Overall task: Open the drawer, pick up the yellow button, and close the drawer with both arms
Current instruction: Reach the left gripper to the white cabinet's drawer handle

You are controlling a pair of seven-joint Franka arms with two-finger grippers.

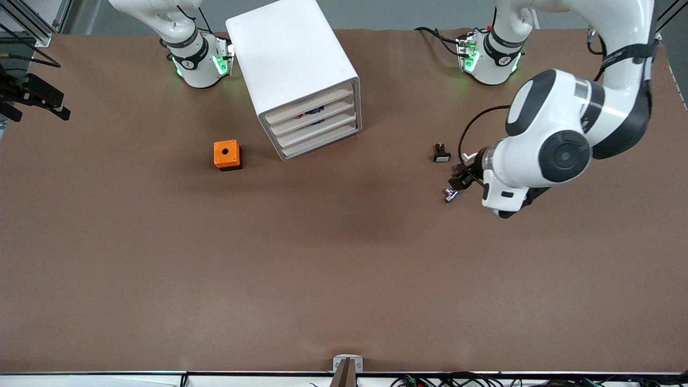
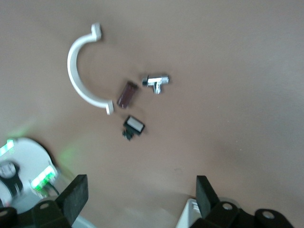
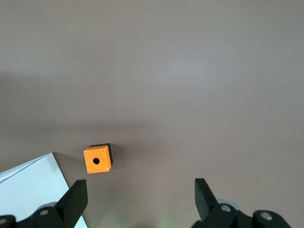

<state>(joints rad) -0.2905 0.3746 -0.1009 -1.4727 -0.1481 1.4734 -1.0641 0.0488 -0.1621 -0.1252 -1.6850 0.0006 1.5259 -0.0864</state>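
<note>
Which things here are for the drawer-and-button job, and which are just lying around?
For the job: drawers, all shut; orange cube; left gripper near the metal fitting, jaws open; right gripper up at the left edge, jaws open.
Lying about: metal fitting, black-and-white piece, white curved piece.
</note>
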